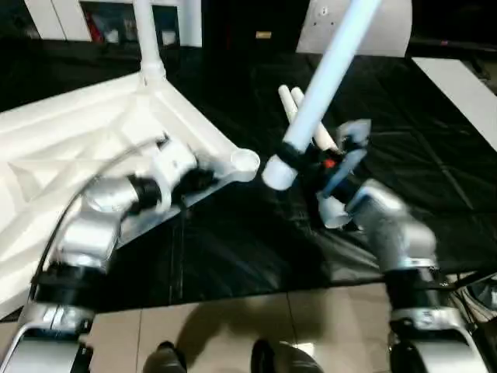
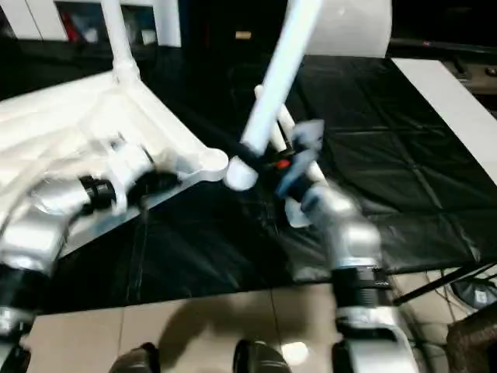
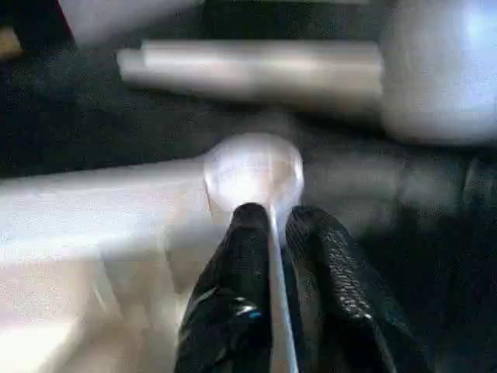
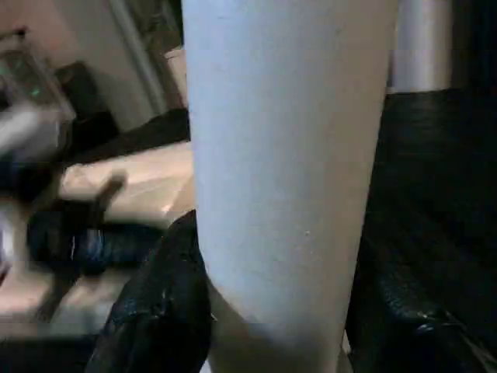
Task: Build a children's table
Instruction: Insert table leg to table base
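The white tabletop (image 1: 78,148) lies upside down on the black mat, ribs up, with one leg (image 1: 146,35) standing in its far corner. My left gripper (image 1: 203,177) sits at the near corner, its fingers (image 3: 248,249) closed about a thin edge just behind the round socket (image 1: 245,162). My right gripper (image 1: 311,159) is shut on a long white leg (image 1: 330,70), which tilts up and away to the right. The thick lower end of this leg hangs just to the right of the socket, apart from it. More loose legs (image 1: 293,105) lie on the mat behind the right gripper.
The black mat (image 1: 233,249) covers a work table, with beige tiles (image 1: 233,326) along its near edge. A white slab (image 1: 458,85) lies at the right, and a white cabinet (image 1: 46,15) stands at the back left. Cables (image 1: 474,291) trail at the lower right.
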{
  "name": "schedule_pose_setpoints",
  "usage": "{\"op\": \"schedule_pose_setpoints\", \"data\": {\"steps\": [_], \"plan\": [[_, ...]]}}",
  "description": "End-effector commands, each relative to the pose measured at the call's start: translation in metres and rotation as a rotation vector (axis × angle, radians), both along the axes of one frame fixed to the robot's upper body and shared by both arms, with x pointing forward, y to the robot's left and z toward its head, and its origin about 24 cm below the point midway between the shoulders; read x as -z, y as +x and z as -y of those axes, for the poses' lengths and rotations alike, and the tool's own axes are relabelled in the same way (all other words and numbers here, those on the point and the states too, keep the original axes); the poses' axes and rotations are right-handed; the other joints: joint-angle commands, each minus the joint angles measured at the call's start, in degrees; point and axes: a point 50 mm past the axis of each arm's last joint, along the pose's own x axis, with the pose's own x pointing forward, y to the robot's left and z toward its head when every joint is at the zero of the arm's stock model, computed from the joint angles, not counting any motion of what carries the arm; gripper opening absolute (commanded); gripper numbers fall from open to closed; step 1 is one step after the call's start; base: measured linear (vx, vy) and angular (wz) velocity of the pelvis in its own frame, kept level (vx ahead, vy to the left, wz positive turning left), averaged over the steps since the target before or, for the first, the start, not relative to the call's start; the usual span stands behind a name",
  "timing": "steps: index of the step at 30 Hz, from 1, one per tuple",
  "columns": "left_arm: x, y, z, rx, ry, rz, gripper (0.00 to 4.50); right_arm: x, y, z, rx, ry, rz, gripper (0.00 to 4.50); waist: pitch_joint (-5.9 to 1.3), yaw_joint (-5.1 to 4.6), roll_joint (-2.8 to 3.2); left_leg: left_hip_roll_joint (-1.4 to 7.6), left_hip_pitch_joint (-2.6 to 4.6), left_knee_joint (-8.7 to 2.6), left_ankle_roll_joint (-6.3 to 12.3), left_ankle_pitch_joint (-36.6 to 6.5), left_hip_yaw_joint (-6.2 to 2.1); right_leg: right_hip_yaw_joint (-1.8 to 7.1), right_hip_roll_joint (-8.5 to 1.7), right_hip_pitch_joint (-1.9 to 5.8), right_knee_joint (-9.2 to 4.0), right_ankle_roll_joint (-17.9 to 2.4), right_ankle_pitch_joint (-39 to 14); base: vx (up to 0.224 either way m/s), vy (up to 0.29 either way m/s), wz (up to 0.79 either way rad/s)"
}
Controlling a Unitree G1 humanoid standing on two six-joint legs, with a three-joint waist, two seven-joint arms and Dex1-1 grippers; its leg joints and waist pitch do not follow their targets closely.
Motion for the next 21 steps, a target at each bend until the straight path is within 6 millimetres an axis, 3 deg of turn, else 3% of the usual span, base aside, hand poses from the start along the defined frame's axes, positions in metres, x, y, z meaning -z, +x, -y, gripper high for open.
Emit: {"op": "schedule_pose_setpoints", "data": {"steps": [1, 6, 9, 10, 15, 18, 21], "plan": [[-0.017, 0.003, 0.0, 0.007, -0.14, 0.016, 1.02, -0.007, -0.006, 0.007, -0.04, -0.015, 0.012, 1.9, -6.63, 0.52, 0.71, 0.07, 0.87, -1.51, 7.12, 0.26, 0.79, 2.94, -3.38, 5.05, -1.56, -15.45, 9.87, 0.0, 0.0, 0.0], [-0.05, -0.001, 0.018, 0.161, -0.425, -0.038, 1.45, -0.012, -0.017, 0.009, -0.141, -0.095, 0.007, 1.9, -6.23, 1.7, 0.55, 0.54, 1.12, -1.41, 2.63, -7.15, 0.67, 2.82, -3.89, 4.97, -2.43, -13.25, -5.78, 0.0, 0.0, 0.0], [-0.055, -0.005, 0.028, 0.24, -0.484, -0.079, 1.72, -0.012, -0.018, 0.008, -0.17, -0.113, 0.008, 1.9, -6.14, 1.95, 0.56, 0.61, 1.21, -1.31, 1.33, -9.03, 0.63, 2.75, -3.93, 4.67, -3.01, -11.42, -11.37, -0.017, 0.002, -0.01], [-0.056, -0.008, 0.041, 0.297, -0.524, -0.116, 1.78, -0.013, -0.02, 0.005, -0.195, -0.125, 0.006, 1.9, -6.18, 2.02, 0.52, 0.53, 1.1, -1.28, 0.82, -9.55, 0.62, 2.72, -3.86, 4.67, -3.19, -10.45, -13.25, 0.0, 0.0, 0.0], [-0.055, -0.015, 0.068, 0.402, -0.597, -0.209, 2.2, -0.014, -0.026, -0.007, -0.264, -0.151, 0.01, 1.9, -6.58, 2.69, 0.83, 0.67, 1.12, -1.03, -0.32, -11.02, 0.26, 2.51, -3.81, 4.51, -3.5, -8.5, -16.45, 0.0, 0.0, 0.0], [-0.058, -0.019, 0.077, 0.443, -0.64, -0.253, 2.46, -0.015, -0.029, -0.011, -0.291, -0.165, 0.012, 1.9, -6.65, 3.0, 0.79, 0.7, 1.18, -0.9, -0.79, -12.2, 0.17, 2.4, -3.81, 4.34, -3.5, -8.67, -17.3, 0.0, 0.0, 0.0], [-0.056, -0.018, 0.081, 0.415, -0.619, -0.249, 2.61, -0.015, -0.031, -0.013, -0.312, -0.175, 0.015, 1.9, -6.56, 3.19, 0.74, 0.56, 1.22, -0.82, -0.66, -13.26, 0.16, 2.36, -3.74, 4.22, -4.04, -7.1, -19.86, 0.0, 0.0, 0.0]]}}
